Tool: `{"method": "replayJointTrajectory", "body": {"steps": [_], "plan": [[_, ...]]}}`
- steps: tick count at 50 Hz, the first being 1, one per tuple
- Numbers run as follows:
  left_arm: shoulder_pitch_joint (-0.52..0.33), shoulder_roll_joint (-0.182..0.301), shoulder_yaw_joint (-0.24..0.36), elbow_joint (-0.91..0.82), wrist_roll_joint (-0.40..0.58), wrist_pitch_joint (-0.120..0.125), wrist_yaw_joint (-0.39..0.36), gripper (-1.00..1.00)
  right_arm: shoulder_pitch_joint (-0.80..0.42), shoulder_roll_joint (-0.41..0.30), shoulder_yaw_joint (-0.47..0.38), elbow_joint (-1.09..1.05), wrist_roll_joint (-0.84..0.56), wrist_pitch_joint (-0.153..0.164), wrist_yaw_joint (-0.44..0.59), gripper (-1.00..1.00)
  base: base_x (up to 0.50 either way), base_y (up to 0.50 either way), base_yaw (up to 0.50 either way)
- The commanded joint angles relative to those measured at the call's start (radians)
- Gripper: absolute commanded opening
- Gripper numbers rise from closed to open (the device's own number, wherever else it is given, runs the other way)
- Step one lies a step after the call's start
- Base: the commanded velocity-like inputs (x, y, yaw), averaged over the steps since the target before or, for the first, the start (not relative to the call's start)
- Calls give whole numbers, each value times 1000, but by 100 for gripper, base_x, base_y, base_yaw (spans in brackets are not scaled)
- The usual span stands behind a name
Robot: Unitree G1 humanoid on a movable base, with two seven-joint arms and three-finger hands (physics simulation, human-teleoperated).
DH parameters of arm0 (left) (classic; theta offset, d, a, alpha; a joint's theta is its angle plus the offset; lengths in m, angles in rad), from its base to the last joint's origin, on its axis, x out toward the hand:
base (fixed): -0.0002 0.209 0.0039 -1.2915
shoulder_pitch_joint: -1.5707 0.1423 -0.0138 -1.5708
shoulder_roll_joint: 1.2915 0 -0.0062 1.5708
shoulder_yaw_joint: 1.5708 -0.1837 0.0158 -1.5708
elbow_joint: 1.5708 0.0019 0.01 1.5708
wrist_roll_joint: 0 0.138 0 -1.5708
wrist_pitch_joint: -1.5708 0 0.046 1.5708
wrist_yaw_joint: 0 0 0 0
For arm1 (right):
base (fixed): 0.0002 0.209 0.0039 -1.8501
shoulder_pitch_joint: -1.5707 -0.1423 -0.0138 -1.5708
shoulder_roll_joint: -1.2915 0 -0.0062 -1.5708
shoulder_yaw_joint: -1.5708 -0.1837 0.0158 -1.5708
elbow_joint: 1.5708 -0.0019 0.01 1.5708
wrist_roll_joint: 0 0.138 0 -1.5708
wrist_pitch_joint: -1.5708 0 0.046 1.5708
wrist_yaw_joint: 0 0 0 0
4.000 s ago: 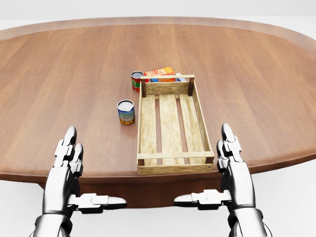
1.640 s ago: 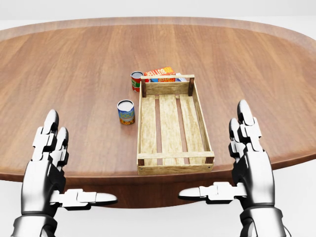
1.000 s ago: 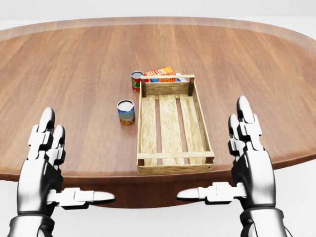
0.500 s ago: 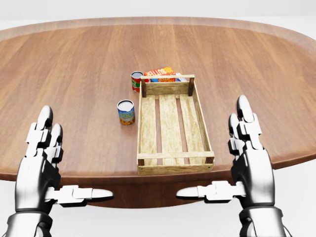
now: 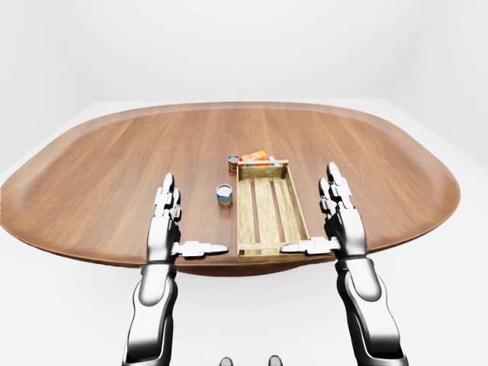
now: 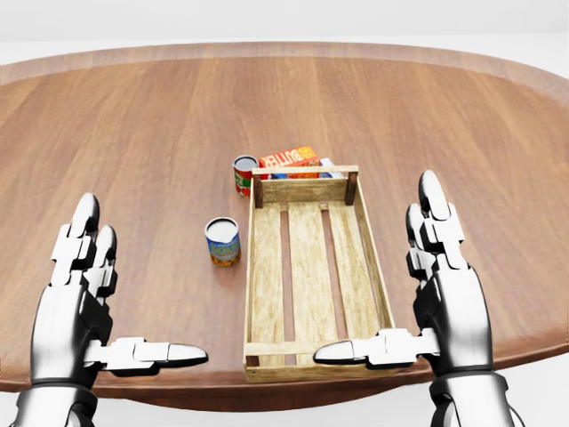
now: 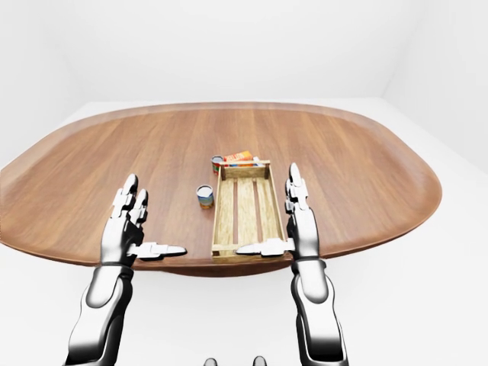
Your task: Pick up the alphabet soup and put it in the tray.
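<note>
The alphabet soup can (image 6: pixel 222 242), with a blue, green and orange label, stands upright on the table just left of the wooden slatted tray (image 6: pixel 252 267). Nothing lies inside the tray. My left hand (image 6: pixel 133 289) hovers open near the bottom left of the head view, well below and left of the can. My right hand (image 6: pixel 387 280) is open too, at the tray's right side, with its thumb over the tray's lower right corner. Neither hand touches anything.
A red-labelled can (image 6: pixel 244 174) and an orange butter box (image 6: pixel 290 158) sit against the top end of the tray. All of it rests on a large oval wooden table (image 6: pixel 133 133), whose near edge runs under my hands.
The whole picture has shifted: the camera has moved closer, so the cans and tray sit lower and look larger. Both hands keep their open pose.
</note>
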Motion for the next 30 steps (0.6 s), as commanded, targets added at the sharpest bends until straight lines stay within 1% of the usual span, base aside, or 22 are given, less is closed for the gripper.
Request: {"method": "replayJointTrajectory", "body": {"steps": [1, 8, 11, 15, 16, 30], "plan": [[5, -1, -4, -1, 0, -4, -2, 100, 0, 1, -1, -6, -9, 0, 6, 100, 50, 0, 0], [9, -2, -5, -7, 1, -2, -2, 100, 1, 2, -4, -6, -6, 0, 4, 100, 50, 0, 0], [10, -2, -5, -9, 0, 0, -3, 100, 1, 6, -7, -5, -33, 0, -35, 100, 50, 0, 0], [9, -2, -5, -6, -1, -2, -3, 100, -3, 3, -1, -1, -9, 0, -7, 100, 48, 0, 0], [9, -2, -4, -6, -1, -1, -3, 100, -5, 4, -3, 2, -20, 0, -20, 100, 46, 0, 0], [6, -2, -5, 7, -1, -9, -3, 100, -2, 0, -2, -9, -13, 0, -2, 100, 50, 0, 0]]}}
